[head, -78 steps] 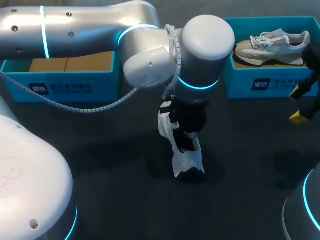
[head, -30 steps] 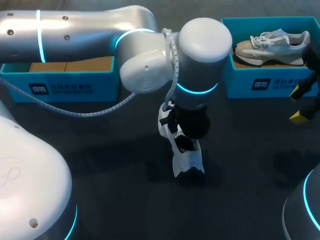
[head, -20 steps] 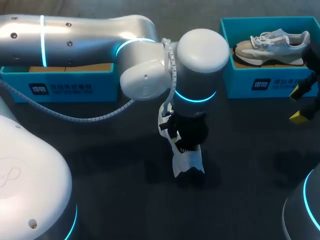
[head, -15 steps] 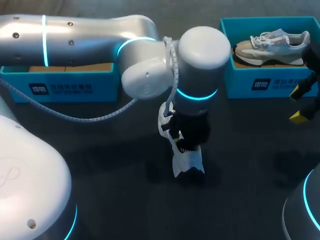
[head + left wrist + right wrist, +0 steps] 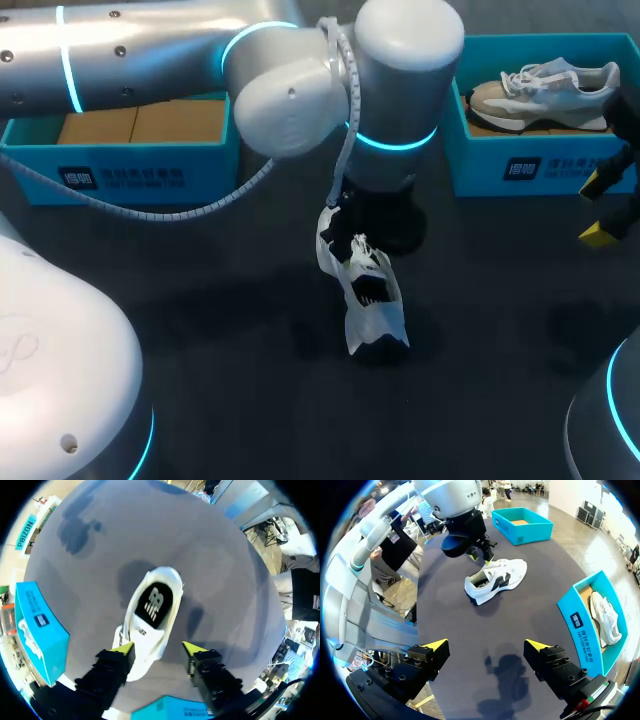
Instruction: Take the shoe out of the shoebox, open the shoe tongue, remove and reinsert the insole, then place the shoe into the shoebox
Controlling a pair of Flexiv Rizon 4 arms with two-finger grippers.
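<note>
The glossy silver-white left arm (image 5: 150,50) bears glowing cyan rings (image 5: 396,142) and a ribbed grey cable (image 5: 170,214); left gripper (image 5: 157,648) and right gripper (image 5: 487,643) are black, yellow-tipped.

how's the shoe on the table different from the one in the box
Colour: the table shoe is white with black patches; the boxed shoe is beige and grey with white laces. Place: the table shoe stands on the bare table below the open left gripper; the boxed shoe lies in the teal shoebox. Both are sneakers.
</note>
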